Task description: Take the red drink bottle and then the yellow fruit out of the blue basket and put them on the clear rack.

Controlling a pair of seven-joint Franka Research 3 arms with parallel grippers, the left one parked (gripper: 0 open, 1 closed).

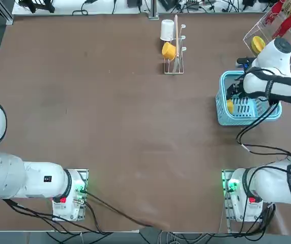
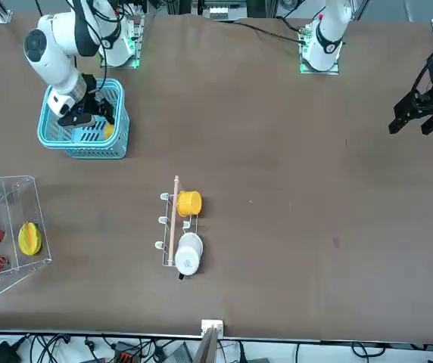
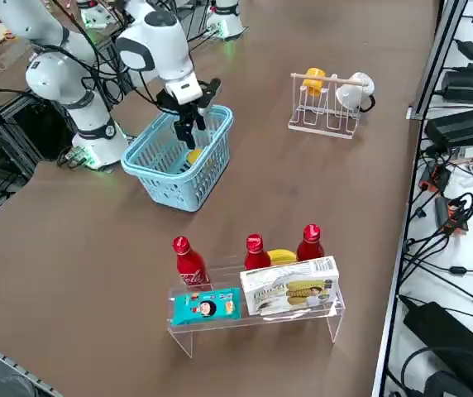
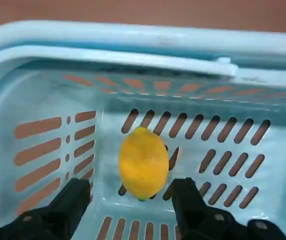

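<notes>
My right gripper inside blue basket, fingers wide, above yellow fruit on basket floor, near tabletop's right edge. Fruit likely light, firm, round, slippery; I'd pinch across middle.

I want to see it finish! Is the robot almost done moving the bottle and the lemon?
Halfway. Red bottles already stand on the rack, and none remains in the basket. Now the right end effector is inside the basket, open above the lemon. Still left: grab it and carry it to the rack.
</notes>
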